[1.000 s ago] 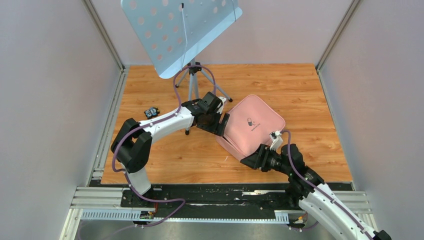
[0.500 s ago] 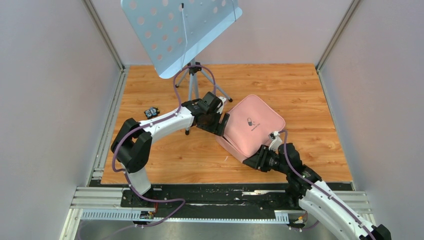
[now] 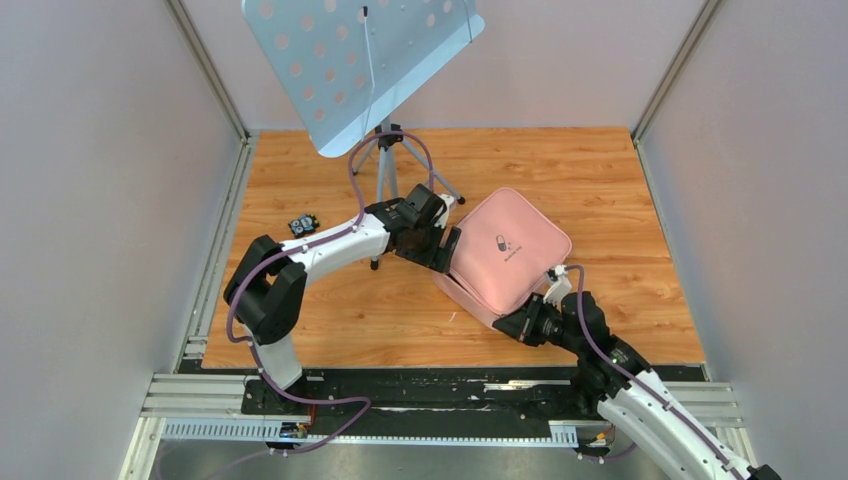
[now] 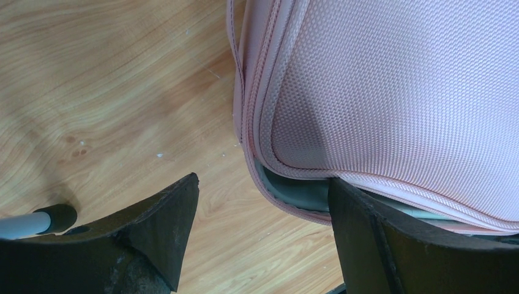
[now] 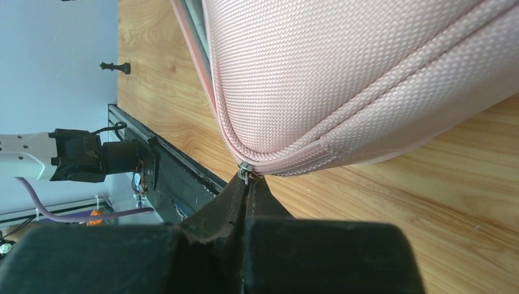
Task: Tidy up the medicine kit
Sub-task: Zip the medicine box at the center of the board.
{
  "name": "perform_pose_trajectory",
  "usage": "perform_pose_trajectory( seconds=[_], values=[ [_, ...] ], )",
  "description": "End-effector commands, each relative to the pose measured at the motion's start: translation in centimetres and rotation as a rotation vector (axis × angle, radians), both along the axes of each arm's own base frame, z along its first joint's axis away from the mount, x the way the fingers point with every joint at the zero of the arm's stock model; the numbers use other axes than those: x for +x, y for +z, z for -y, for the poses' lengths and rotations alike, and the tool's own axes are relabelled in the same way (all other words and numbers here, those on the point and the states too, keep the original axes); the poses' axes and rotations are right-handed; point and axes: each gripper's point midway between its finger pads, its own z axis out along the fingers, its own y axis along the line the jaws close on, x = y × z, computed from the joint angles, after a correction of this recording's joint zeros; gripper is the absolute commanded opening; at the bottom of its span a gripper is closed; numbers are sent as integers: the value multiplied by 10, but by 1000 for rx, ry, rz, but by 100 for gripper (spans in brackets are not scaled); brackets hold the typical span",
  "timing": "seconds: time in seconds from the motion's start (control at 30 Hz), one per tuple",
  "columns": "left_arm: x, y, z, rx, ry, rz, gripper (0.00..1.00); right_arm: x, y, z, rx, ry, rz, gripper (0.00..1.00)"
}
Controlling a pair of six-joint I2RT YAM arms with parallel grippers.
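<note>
**Run the zip round the corner, and brace the case**

The medicine kit (image 3: 505,250) lies right of centre on the table (image 3: 600,180), its lid down but not sealed. Your right gripper (image 5: 248,184) is clamped on the small metal zip pull (image 5: 245,168), which sits at the case's near rounded corner. Your left gripper (image 4: 262,184) has its jaws spread and holds nothing. It straddles the case's left edge, one finger over bare wood and the other at the gap where the grey lining (image 4: 294,187) shows under the lid. Whether that finger actually presses on the case is not clear from the wrist view.

The step in hand looks like closing the zip. To do it well, pull along the line of the teeth and not away from the case, because the soft wall will probably slide or fold if you drag it outward. At this corner, turn the wrist so the pull follows the curve, and go slowly, since a pinch on so small a tab may slip. Use the left arm as a stop: rest it against the case's far edge so the case cannot skid across the wood. Watch that the lining does not catch in the teeth near the open side.
</note>
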Motion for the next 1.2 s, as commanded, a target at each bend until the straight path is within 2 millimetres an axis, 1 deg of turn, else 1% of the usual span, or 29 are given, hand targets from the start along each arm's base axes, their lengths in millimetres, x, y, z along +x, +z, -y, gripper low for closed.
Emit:
perform_pose_trajectory(
  seconds=[0.0, 0.1, 0.13, 0.17, 0.2, 0.23, 0.27, 0.3, 0.33, 0.37, 0.4, 0.43, 0.5, 0.6, 0.67, 0.7, 0.73, 0.77, 0.8, 0.83, 0.9, 0.93, 0.97, 1.0, 1.03, 1.07, 1.13, 1.17],
  values=[
    [1, -9, 2, 8, -5, -5, 85, 8, 17, 7, -22, -56, 26, 0],
    [-1, -7, 2, 1, -4, -11, 84, 9, 20, 9, -54, -62, -5, 0],
    [-1, -2, 3, -9, -5, -6, 84, 10, 23, 11, -70, -77, -19, 0],
    [-2, 1, 2, -13, -3, -3, 84, 11, 21, 16, -100, -105, -50, 0],
    [-1, 9, 2, -25, 0, 10, 85, 11, 22, 20, -129, -126, -72, 0],
    [-3, 13, 0, -26, 3, 13, 85, 11, 20, 27, -161, -161, -108, 0],
    [-2, 23, -1, -39, 8, 31, 85, 11, 18, 30, -177, -185, -136, 0],
    [-4, 27, -3, -40, 9, 33, 86, 11, 18, 32, -185, -202, -155, 0],
    [-5, 37, -4, -56, 11, 51, 86, 12, 18, 34, -195, -225, -175, 0],
    [-7, 40, -6, -57, 12, 52, 87, 12, 18, 38, -211, -246, -193, 0],
    [-8, 49, -7, -72, 14, 67, 88, 13, 20, 40, -228, -262, -203, 0],
    [-10, 57, -9, -85, 15, 82, 90, 14, 22, 42, -241, -277, -214, 0],
    [-11, 65, -10, -101, 16, 96, 94, 20, 22, 50, -289, -324, -223, 0],
    [-9, 69, -7, -120, 15, 108, 97, 25, 26, 59, -342, -363, -222, 0],
    [-6, 66, -1, -125, 11, 99, 98, 28, 29, 67, -373, -394, -210, 0],
    [-4, 59, 2, -121, 8, 88, 97, 29, 31, 67, -371, -400, -207, 0],
    [-4, 58, 6, -130, -1, 79, 95, 29, 33, 67, -367, -402, -205, 0],
    [-4, 52, 9, -132, -14, 63, 94, 30, 35, 67, -362, -410, -203, 0],
    [-2, 52, 12, -137, -20, 66, 91, 30, 37, 68, -359, -413, -197, 0],
    [0, 49, 11, -130, -28, 64, 89, 31, 39, 69, -360, -419, -194, 0],
    [5, 48, 6, -105, -31, 82, 81, 31, 41, 69, -357, -417, -189, 0],
    [7, 47, 2, -86, -29, 85, 71, 30, 41, 68, -356, -412, -191, 0],
    [11, 44, -5, -59, -21, 92, 66, 29, 41, 68, -357, -410, -191, 0],
    [12, 43, -9, -45, -16, 85, 56, 29, 40, 68, -359, -409, -194, 0],
    [15, 39, -14, -30, -6, 80, 51, 29, 39, 68, -361, -408, -197, 0],
    [16, 33, -17, -18, 2, 71, 43, 29, 38, 68, -363, -405, -199, 0],
    [19, 24, -21, -2, 16, 60, 39, 29, 38, 68, -361, -406, -200, 0],
    [19, 21, -22, 3, 22, 56, 38, 29, 38, 68, -362, -407, -200, 0]
  ],
)
